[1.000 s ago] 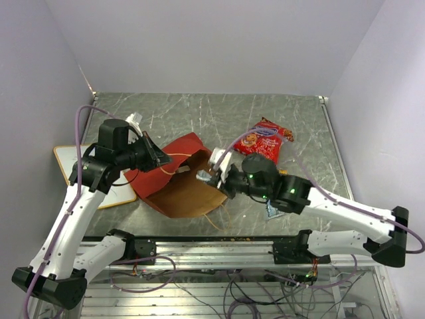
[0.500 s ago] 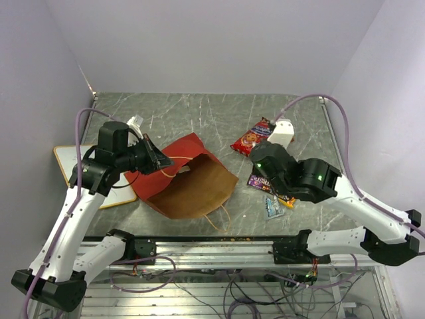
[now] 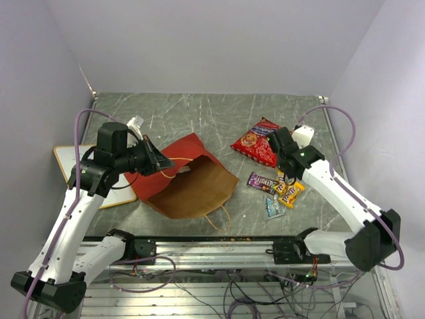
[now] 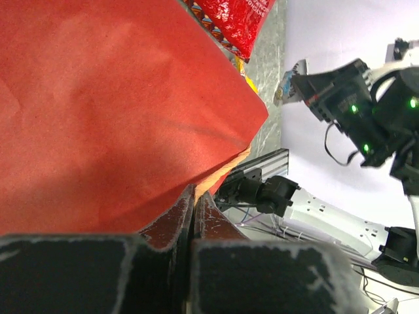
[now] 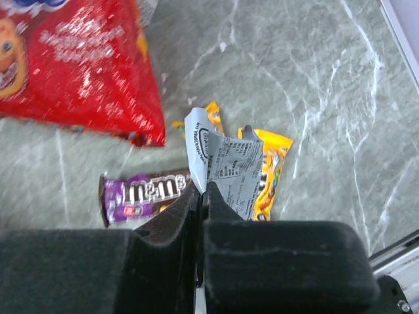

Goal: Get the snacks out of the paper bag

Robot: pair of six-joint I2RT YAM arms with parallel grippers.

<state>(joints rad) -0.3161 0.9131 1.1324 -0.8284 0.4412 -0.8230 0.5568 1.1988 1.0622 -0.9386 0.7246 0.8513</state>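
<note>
The paper bag (image 3: 189,183), brown with red outer panels, lies on its side mid-table, mouth toward the right. My left gripper (image 3: 161,163) is shut on its upper handle loop; the closed fingertips (image 4: 195,196) pinch the handle. Out on the table lie the red chip bag (image 3: 255,141), a purple packet (image 3: 261,181), yellow packets (image 3: 290,191) and a pale blue packet (image 3: 273,207). Above those, my right gripper (image 5: 201,193) is shut on a pale grey printed packet (image 5: 226,160), held over the purple packet (image 5: 144,193) and a yellow one (image 5: 275,163). The bag's inside is partly visible.
A wood-framed whiteboard (image 3: 63,156) lies at the left edge, partly under my left arm. The bag's other thin handle loop (image 3: 219,216) trails toward the near rail. Walls close in the table on three sides.
My right arm has swung from the bag's mouth to the right with a small packet, now over the candy packets. The left arm keeps holding the bag's handle.
</note>
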